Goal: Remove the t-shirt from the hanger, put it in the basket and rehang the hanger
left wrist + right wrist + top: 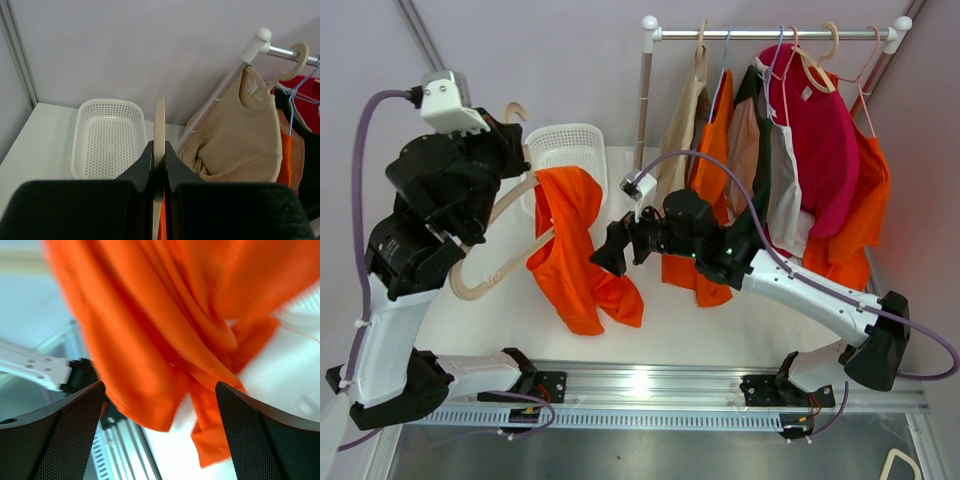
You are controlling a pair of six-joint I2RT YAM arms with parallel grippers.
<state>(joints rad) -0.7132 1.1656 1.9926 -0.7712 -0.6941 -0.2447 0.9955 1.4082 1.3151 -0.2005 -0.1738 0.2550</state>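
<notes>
1. A robotics lab test cell, not a home: the left arm (430,200) and the right arm (800,290) stand bolted to an aluminium rail (650,385) at the near edge of a white table (720,325).
2. Bare pale walls (125,50) and a metal frame post (19,55) close in the bench, and purple cables (360,200) loop off the arms.
3. The props are household items: a small clothes rack (770,34) hung with shirts, a white perforated basket (565,145), and an orange t-shirt (575,260) on a wooden hanger (480,290) held up by the left arm.
</notes>
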